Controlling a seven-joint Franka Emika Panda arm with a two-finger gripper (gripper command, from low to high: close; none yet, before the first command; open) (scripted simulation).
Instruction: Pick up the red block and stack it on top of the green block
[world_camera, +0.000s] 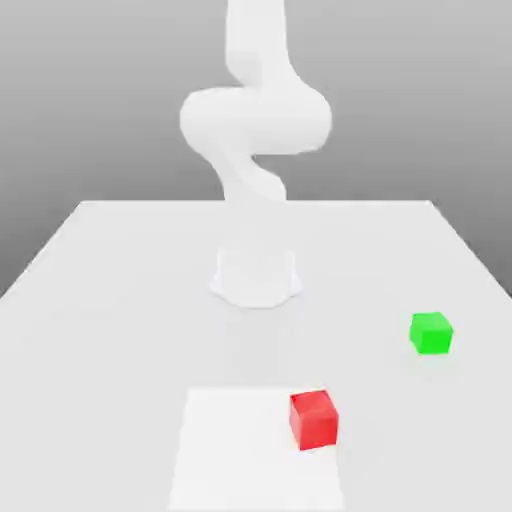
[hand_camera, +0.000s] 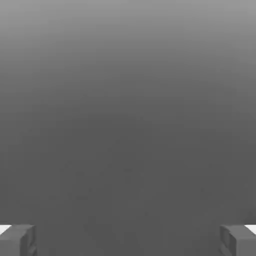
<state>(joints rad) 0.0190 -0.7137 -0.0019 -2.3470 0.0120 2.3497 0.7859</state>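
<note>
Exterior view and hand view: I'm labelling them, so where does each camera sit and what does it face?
Exterior view: off the arm, facing the white arm across the table; the red block is nearest, the green block toward its right.
Hand view: on the hand, facing a plain grey surface; two fingertips at the edges, jaws wide apart.
Shared: no visible item.

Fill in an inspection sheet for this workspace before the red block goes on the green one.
Surface: pale grey table, with a lighter square patch at the near edge.
Job's things: red block on the patch's corner; green block apart from it, further back toward the exterior view's right. Not yet stacked.
Clutter: nothing seen.
Pincer: pincer open, fingers wide apart, nothing between them.
Cables: nothing seen.
Surroundings: white arm on its round base; plain grey backdrop.
</note>
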